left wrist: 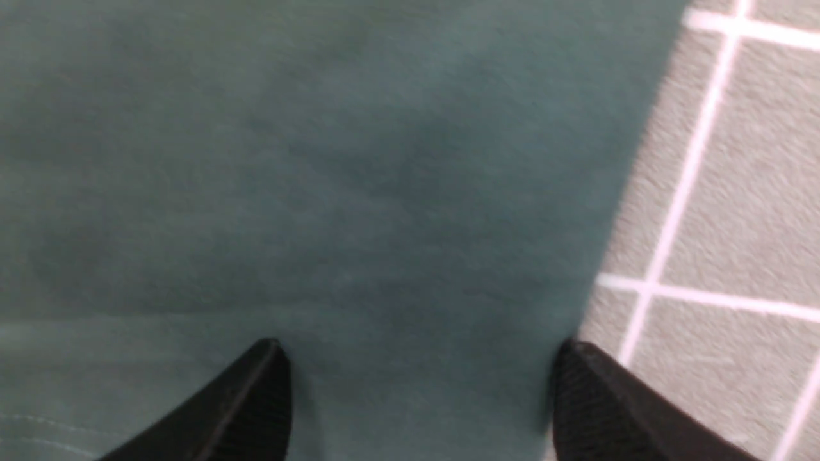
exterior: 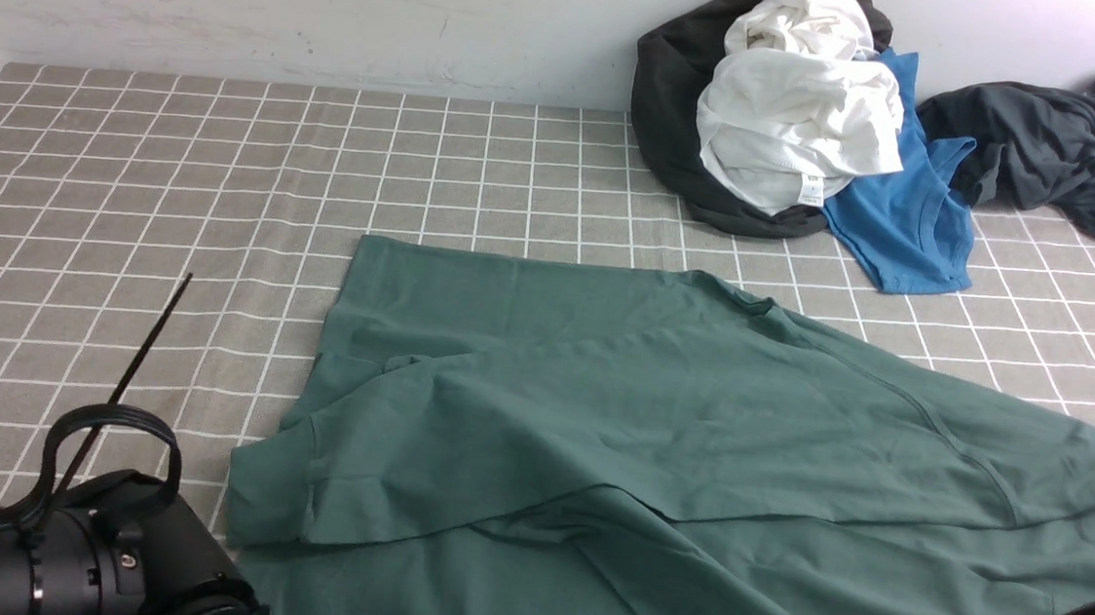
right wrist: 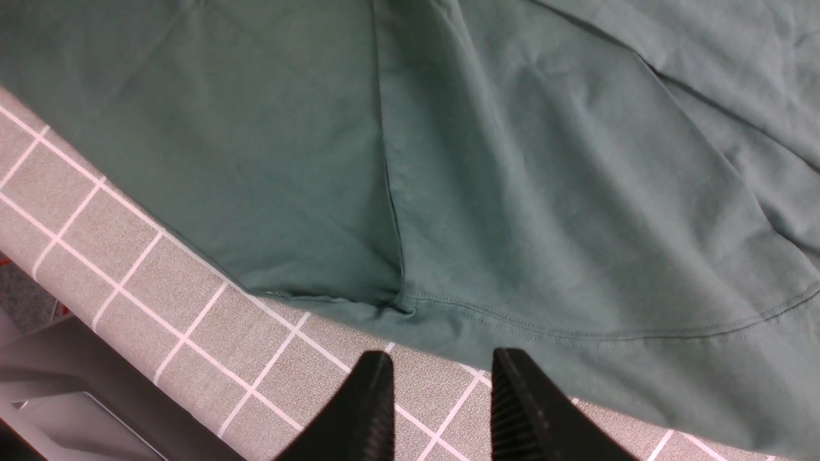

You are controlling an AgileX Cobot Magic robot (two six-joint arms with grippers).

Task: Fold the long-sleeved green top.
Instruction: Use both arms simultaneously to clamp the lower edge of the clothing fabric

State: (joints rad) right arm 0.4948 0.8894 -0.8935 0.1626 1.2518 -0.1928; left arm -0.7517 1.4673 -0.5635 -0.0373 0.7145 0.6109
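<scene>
With the top [exterior: 656, 424] lying spread on the near bench [exterior: 177, 171], apparently between folds, the left tool [left wrist: 419, 349] and right tool [right wrist: 440, 355] stood open and empty; the next fold required gripping an edge.

One green long-sleeved top [exterior: 656, 424], plain dark forest green; surface [exterior: 176, 181], grey-beige cloth with thin white grid; at one o'clock, white garment [exterior: 796, 132], bright blue shirt [exterior: 905, 228], black garment [exterior: 665, 112], all plain; at two o'clock, dark grey garment [exterior: 1048, 151], plain; fingers [right wrist: 371, 410], black.
</scene>
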